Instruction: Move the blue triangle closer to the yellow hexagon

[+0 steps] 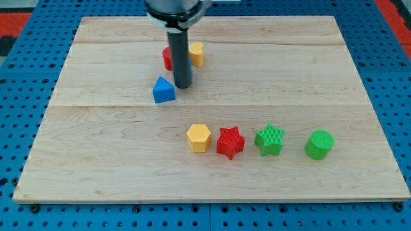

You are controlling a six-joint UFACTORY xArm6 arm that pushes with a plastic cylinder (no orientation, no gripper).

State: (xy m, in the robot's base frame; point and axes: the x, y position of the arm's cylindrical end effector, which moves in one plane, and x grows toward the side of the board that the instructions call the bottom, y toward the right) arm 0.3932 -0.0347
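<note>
The blue triangle (163,90) lies on the wooden board (96,154), left of centre. The yellow hexagon (198,137) lies lower down and to the right, near the board's middle, well apart from the triangle. My tip (183,86) rests on the board just to the right of the blue triangle, close to its upper right side; I cannot tell whether it touches. The rod rises straight up out of the view's top.
A red star (230,142), a green star (270,140) and a green cylinder (319,144) stand in a row right of the yellow hexagon. Behind the rod, a red block (167,58) and a yellow block (196,54) are partly hidden.
</note>
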